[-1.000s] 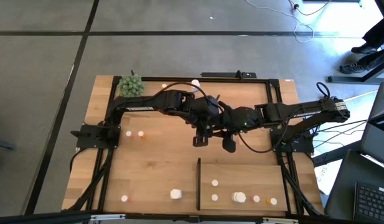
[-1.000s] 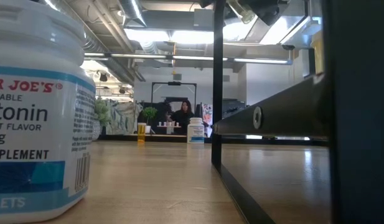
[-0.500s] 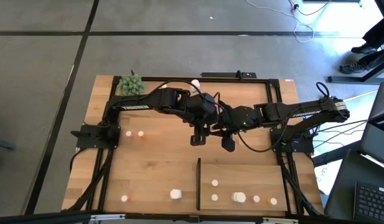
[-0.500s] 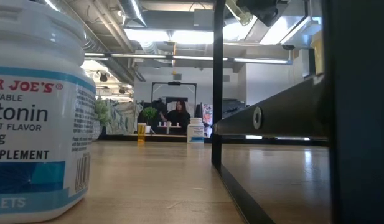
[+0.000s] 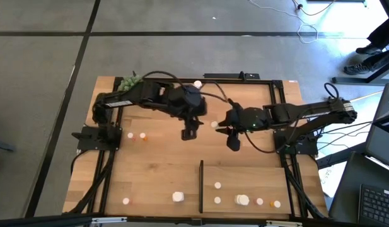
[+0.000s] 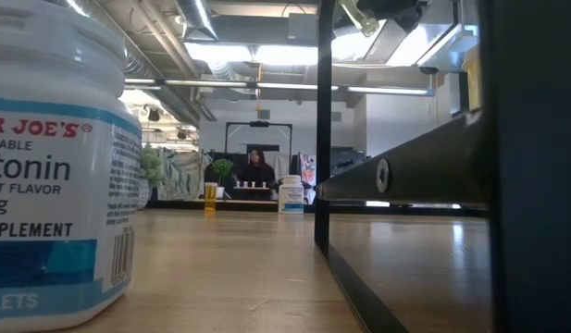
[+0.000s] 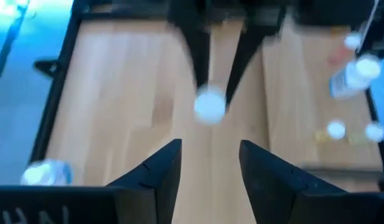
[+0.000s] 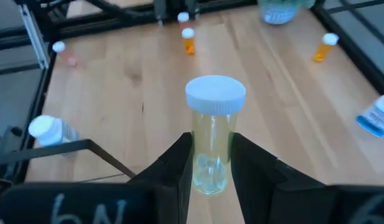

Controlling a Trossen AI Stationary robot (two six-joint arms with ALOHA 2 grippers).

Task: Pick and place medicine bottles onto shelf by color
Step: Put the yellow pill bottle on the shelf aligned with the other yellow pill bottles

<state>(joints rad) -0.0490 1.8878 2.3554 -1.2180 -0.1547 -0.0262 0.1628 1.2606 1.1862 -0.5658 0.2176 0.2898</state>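
Now left hand (image 5: 190, 133) farther left.

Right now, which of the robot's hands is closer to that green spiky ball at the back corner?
Left. The left hand hangs over mid-table, nearer the green spiky ball; the right hand, gripping a clear white-capped bottle, is farther across.

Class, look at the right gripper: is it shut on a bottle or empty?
Shut on a bottle: the right gripper has its fingers pressed against both sides of the clear vial with the white cap.
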